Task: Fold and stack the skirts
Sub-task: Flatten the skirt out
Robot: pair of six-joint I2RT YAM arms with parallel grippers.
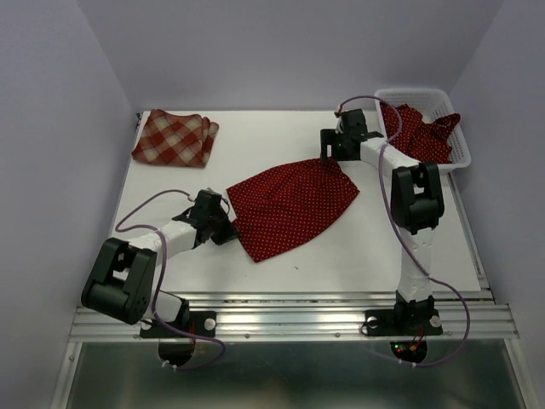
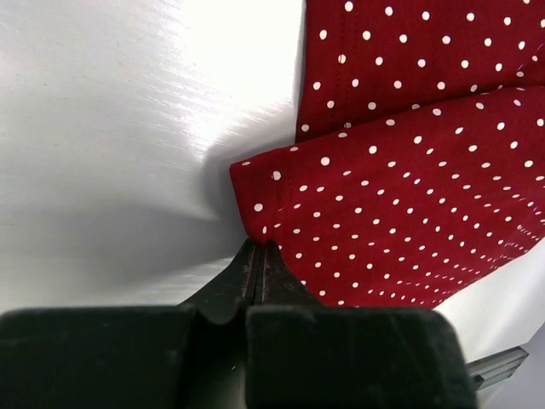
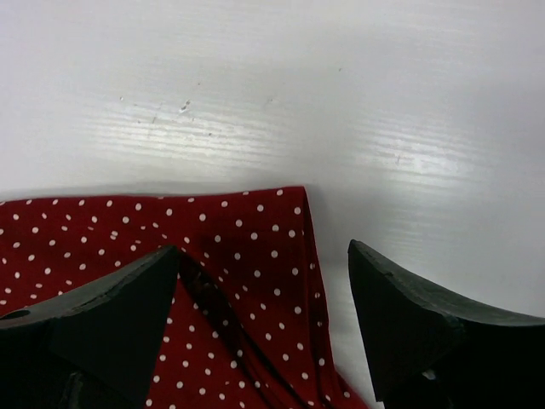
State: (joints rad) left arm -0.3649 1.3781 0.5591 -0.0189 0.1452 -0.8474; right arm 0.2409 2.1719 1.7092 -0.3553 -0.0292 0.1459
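A dark red polka-dot skirt [image 1: 294,204] lies spread flat mid-table. My left gripper [image 1: 230,224] is at its left edge; in the left wrist view the fingers [image 2: 260,256] are shut and pinch the edge of the skirt [image 2: 409,213]. My right gripper [image 1: 330,155] is at the skirt's far corner; in the right wrist view it [image 3: 264,260] is open and straddles the cloth corner [image 3: 255,230] without holding it. A folded red-and-cream plaid skirt [image 1: 174,136] lies at the far left. A second polka-dot skirt [image 1: 421,132] lies crumpled in the basket.
The white mesh basket [image 1: 460,149] stands at the far right corner, beside the right arm. The white table [image 1: 383,247] has raised rails along its near and right edges. Lilac walls close in the back and sides.
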